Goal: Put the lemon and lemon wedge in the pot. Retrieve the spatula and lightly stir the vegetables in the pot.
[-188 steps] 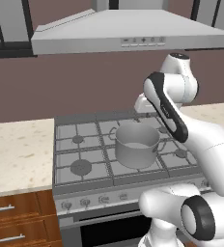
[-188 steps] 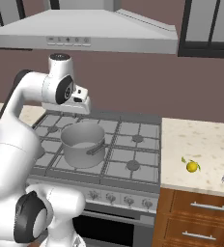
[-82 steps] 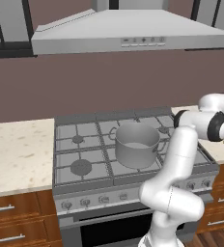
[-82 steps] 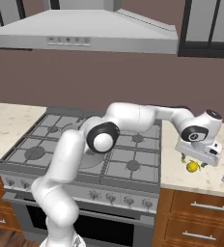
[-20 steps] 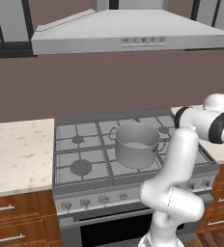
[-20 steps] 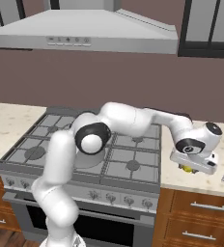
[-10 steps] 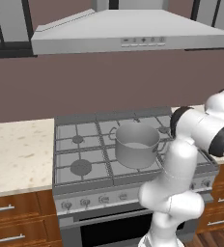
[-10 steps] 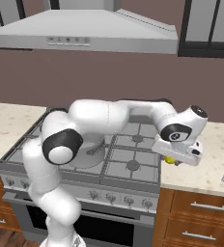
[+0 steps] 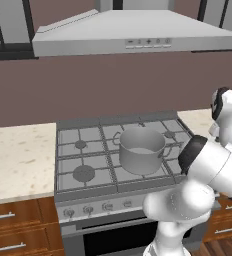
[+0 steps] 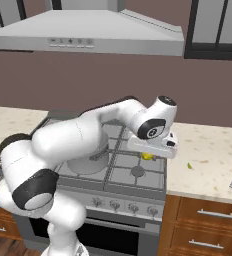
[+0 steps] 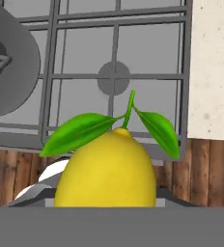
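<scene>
Looks like the end effector (image 10: 149, 154) is gripping the lemon (image 11: 105, 170) mid-carry over the stove's right side, so next it needs to swing left over the pot (image 9: 141, 150) and let go.

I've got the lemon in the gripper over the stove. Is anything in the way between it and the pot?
Nothing visible. The gripper holds the lemon above the stove's right-hand burners, and the pot sits open, without a lid, on the grates further along. Bare grate lies between them.
</scene>
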